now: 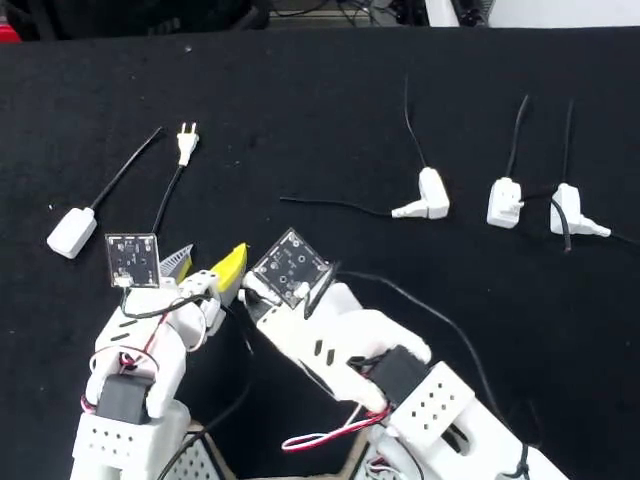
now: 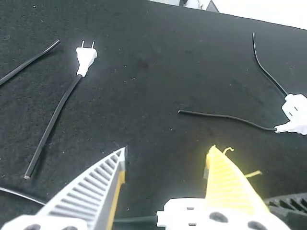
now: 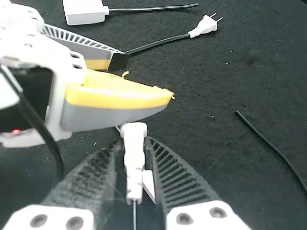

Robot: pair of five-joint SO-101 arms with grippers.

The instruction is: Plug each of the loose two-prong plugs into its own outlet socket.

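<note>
A loose white two-prong plug lies on the black table at the back left, its cord trailing toward me. A white outlet socket lies left of it. My left gripper hovers open near the front, one finger grey, the other yellow, with nothing between them. Just to its right, my right gripper is shut on another small white outlet socket, held lengthwise between its black fingers right under the left gripper's yellow finger.
At the right back lie three more white socket and plug pieces with thin black cords. One of them has a cord running left. A black cable trails along my right arm.
</note>
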